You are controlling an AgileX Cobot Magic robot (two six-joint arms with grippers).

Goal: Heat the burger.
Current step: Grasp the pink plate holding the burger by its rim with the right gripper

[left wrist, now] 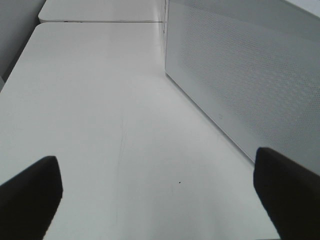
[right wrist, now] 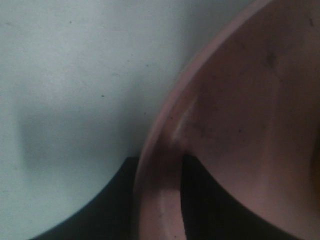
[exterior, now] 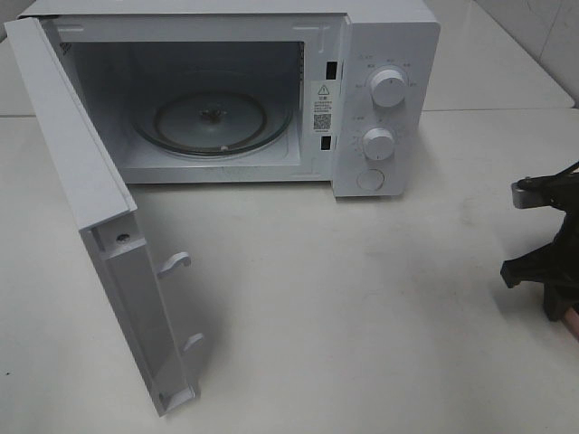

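Claws: two. The left claw (left wrist: 157,200) has its dark fingers (left wrist: 30,195) wide apart, gripping nothing, low over bare worktop (left wrist: 100,100), with a dotted white panel of the microwave (left wrist: 240,75) beside it. The right claw (exterior: 550,287) sits at the right edge of the high view. Its wrist view shows a dark finger (right wrist: 100,215) crossed by the rim of the pink plate (right wrist: 240,125). Cannot tell if it is clamped on the rim or apart.

Worktop (exterior: 362,298): white, matte, a few faint specks. A seam runs where a second white section (left wrist: 100,10) butts against it at the far end. Pale tiled wall in the back right corner.

Microwave (exterior: 389,54): one, white, at the back of the worktop, cavity open and lit.

Door (exterior: 81,181): one, swung fully out toward the left side, inner face showing, with two latch hooks (exterior: 174,262) (exterior: 193,342).

Glass turntable (exterior: 213,117): one, flat on the cavity floor, nothing on it.

Pink plate: one. In the high view only a sliver (exterior: 570,318) shows under the right arm.

Knobs: two, upper (exterior: 389,89) and lower (exterior: 379,142), white, on the right panel. Round button (exterior: 371,179): one, below them.

Warning sticker (exterior: 322,107): one, on the frame beside the cavity.

Burger: on the pink plate, just its brown edge showing at the right edge of the right wrist view.
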